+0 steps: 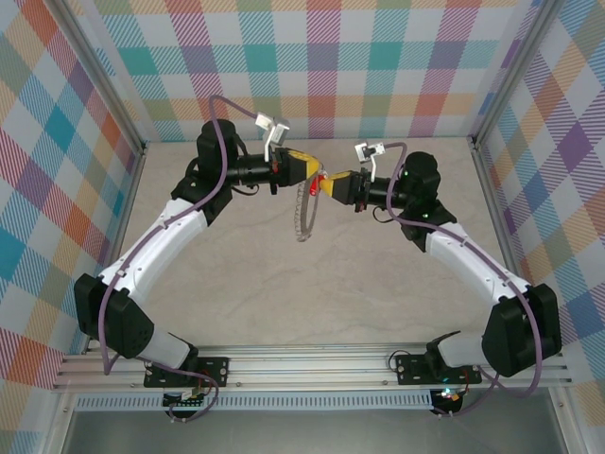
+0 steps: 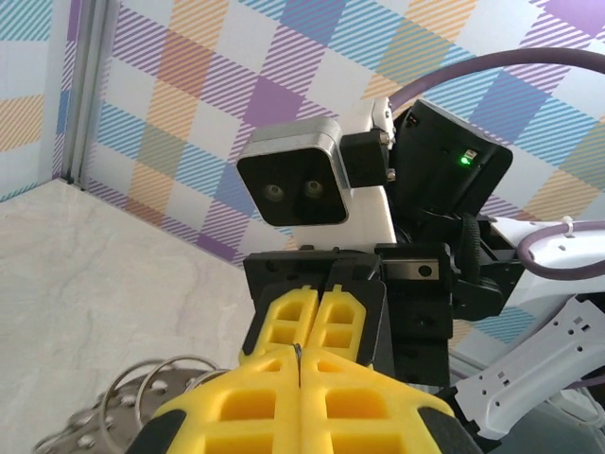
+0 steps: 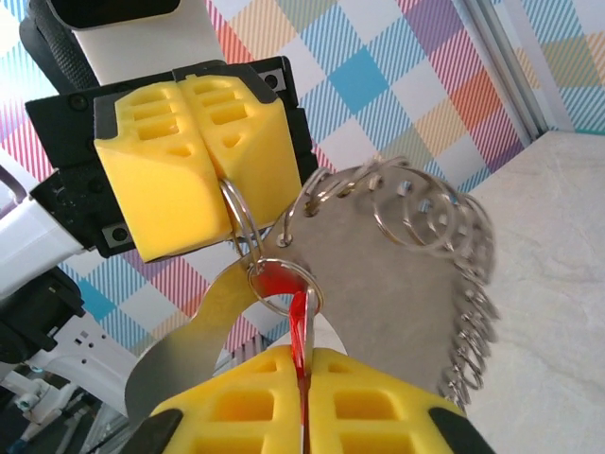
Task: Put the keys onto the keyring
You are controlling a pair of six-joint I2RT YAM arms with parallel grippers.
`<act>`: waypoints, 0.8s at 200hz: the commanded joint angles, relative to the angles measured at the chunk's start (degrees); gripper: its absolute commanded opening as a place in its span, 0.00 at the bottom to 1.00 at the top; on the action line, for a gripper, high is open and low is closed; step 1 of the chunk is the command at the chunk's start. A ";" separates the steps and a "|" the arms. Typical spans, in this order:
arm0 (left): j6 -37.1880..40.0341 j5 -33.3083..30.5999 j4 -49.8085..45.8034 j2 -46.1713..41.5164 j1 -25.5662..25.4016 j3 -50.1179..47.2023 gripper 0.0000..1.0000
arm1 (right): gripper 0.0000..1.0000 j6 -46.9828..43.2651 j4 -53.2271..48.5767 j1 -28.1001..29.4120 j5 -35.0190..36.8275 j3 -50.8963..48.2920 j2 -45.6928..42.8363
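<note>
Right wrist: right claw (image 3: pixel 302 376) clamped on tiny red-headed key (image 3: pixel 300 320); left claw (image 3: pixel 219 180) just above, pinching loop-fringed grey metal keyring (image 3: pixel 383 274).

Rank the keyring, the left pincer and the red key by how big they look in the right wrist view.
1. keyring: largest, spreading across the middle of the picture.
2. left pincer: somewhat smaller, at about the same depth.
3. red key: smallest by far.
</note>
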 commanded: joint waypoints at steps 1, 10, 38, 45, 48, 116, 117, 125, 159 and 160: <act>-2.91 -1.99 7.83 -3.61 -0.81 -1.33 0.00 | 0.02 0.30 1.92 0.65 0.57 -1.49 -1.62; -3.46 -2.49 8.97 -3.96 -0.75 -1.99 0.00 | 0.00 0.48 2.26 0.83 0.71 -1.70 -1.80; -5.69 -3.57 12.69 -4.36 -0.91 -3.93 0.00 | 0.00 0.80 2.65 1.92 1.67 -1.83 -1.98; -6.17 -3.83 13.45 -4.39 -0.90 -4.41 0.00 | 0.00 0.83 2.63 2.27 1.78 -1.72 -1.85; -6.41 -3.91 13.90 -4.44 -0.85 -4.61 0.00 | 0.00 0.83 2.69 2.43 1.91 -1.64 -1.77; -8.63 -4.58 17.56 -4.30 -1.46 -6.72 0.00 | 0.00 0.95 3.25 5.41 3.18 0.45 1.23; -8.67 -4.61 17.61 -4.30 -1.50 -6.72 0.00 | 0.00 0.94 3.29 5.41 3.14 0.43 1.27; -8.64 -4.67 17.68 -4.32 -1.61 -6.94 0.00 | 0.00 0.87 3.17 5.42 3.59 0.26 1.16; -9.34 -5.54 19.19 -4.47 -1.67 -8.16 0.00 | 0.08 -0.95 -0.85 5.41 6.22 -0.82 -1.10; -9.33 -5.57 19.26 -4.51 -1.65 -8.23 0.00 | 0.10 -1.02 -1.00 5.41 6.33 -0.86 -1.21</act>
